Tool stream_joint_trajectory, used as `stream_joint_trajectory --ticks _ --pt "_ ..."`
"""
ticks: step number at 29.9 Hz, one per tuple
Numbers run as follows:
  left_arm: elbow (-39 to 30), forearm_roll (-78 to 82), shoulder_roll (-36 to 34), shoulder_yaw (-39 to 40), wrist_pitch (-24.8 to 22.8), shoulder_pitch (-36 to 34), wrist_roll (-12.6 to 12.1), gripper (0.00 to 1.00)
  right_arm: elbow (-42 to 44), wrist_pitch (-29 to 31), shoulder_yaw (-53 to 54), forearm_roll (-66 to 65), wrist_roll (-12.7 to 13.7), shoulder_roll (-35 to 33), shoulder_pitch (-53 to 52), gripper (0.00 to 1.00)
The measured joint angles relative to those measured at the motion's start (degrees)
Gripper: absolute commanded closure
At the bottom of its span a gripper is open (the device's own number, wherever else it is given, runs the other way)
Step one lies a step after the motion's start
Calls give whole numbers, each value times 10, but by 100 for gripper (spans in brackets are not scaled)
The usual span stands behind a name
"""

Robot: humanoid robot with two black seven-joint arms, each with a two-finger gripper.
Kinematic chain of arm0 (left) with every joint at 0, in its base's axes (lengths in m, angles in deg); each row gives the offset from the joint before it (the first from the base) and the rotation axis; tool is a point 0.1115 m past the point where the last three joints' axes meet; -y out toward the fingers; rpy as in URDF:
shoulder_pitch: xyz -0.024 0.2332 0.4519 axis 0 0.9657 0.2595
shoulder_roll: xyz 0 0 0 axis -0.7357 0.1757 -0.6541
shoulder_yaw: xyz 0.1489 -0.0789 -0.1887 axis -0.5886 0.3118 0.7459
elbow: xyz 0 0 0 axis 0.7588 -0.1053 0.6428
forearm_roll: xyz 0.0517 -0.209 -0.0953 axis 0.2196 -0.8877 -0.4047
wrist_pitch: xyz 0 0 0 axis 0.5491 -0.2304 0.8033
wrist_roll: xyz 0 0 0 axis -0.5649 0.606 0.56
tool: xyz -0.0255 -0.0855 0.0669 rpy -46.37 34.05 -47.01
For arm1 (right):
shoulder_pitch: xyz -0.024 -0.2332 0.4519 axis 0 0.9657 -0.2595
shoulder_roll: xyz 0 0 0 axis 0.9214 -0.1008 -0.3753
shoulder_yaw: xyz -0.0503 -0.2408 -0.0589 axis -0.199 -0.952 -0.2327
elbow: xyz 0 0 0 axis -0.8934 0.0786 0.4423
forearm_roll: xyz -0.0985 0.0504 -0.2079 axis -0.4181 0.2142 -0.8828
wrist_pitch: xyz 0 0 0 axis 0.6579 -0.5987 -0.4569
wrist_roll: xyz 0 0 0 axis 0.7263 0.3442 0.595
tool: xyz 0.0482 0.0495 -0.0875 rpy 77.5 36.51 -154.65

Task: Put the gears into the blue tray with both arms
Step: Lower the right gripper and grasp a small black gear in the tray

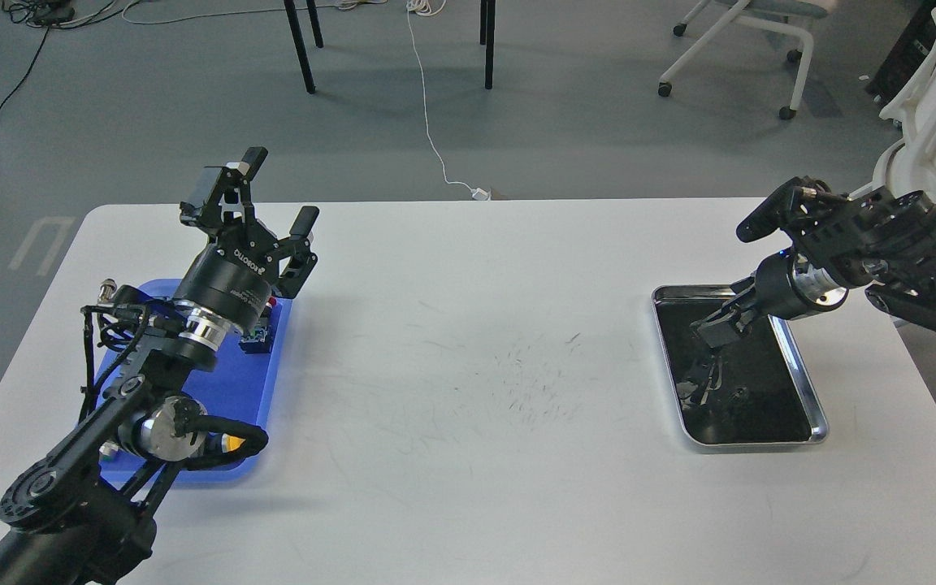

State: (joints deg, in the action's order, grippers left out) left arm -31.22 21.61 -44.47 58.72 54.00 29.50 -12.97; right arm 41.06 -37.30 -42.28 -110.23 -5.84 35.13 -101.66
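Observation:
The blue tray (228,382) lies at the table's left, partly under my left arm. Above the tray's far edge my left gripper (275,193) is raised and open, with nothing between its fingers. At the right, my right gripper (712,329) points down into the steel tray (808,383) over its far half; it is dark against the black liner, so its fingers cannot be told apart. One gear (736,396) shows as a tiny black wheel on the liner, nearer to me than the gripper. A second gear is not visible.
Push-button switches lie in the blue tray: a silver one (110,288), a blue part (259,339) and a yellow cap (231,444). The white table (476,455) has scuff marks at its middle. A white machine base (935,106) stands off the table's right edge.

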Motion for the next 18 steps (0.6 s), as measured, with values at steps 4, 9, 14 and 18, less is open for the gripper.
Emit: stream_joint_trajectory --ticks 4,9,14,18 --pt "-2 0 -3 0 0 0 0 2 13 -10 -1 10 0 19 27 31" --pt "-2 0 -5 0 0 0 0 2 23 -13 -3 10 0 22 39 34" --pt "-2 0 -3 -1 0 0 0 2 27 -13 -11 9 0 17 38 34" --pt "-2 0 -2 -1 0 0 0 2 30 -13 -13 9 0 14 37 44"
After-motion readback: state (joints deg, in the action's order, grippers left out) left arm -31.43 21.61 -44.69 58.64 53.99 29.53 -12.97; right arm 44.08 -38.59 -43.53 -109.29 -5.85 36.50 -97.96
